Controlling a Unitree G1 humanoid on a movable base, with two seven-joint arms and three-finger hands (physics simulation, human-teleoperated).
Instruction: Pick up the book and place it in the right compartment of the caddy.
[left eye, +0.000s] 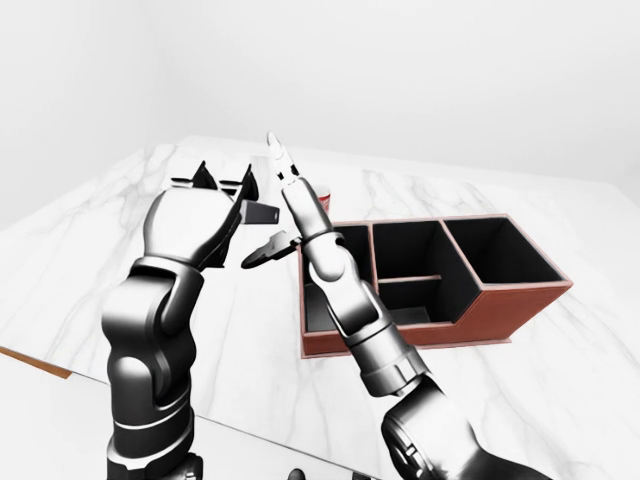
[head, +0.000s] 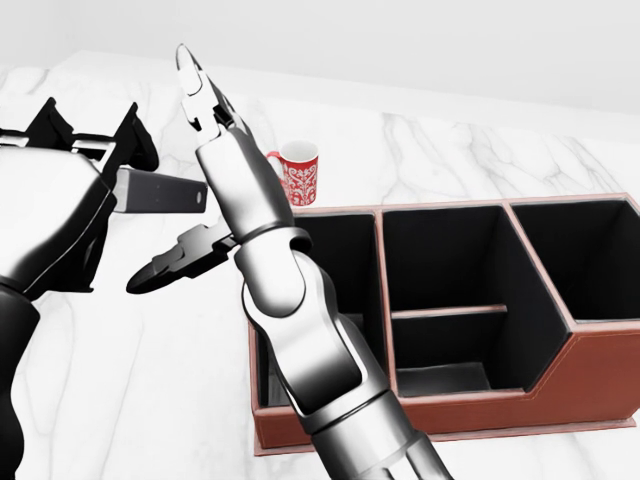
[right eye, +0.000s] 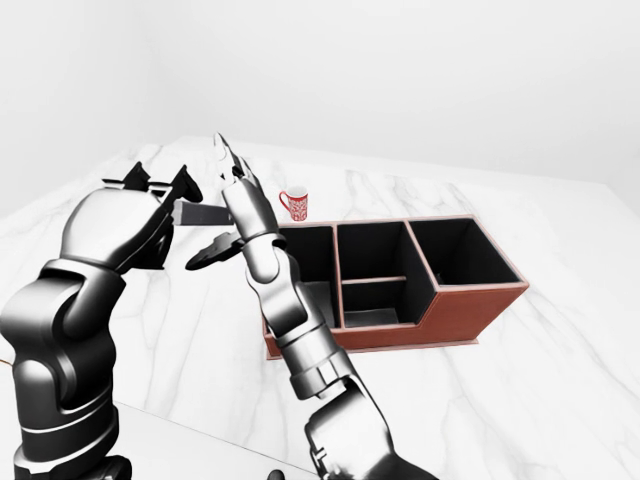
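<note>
On the marble table (head: 120, 380) the brown caddy (head: 470, 405) stands nearest, above it the right hand (head: 185, 170) hovers with spread fingers, holding nothing, the red mug (head: 299, 172) is farthest, and the left hand, left of the caddy, holds a dark book.

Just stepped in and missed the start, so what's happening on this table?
A humanoid robot has both arms raised over a marble table. Its right hand is open, fingers spread, left of the brown caddy. Its left hand hangs beside it at the head view's left. All caddy compartments look empty. A red patterned mug stands above the caddy in view. A dark book is in its left hand.
</note>
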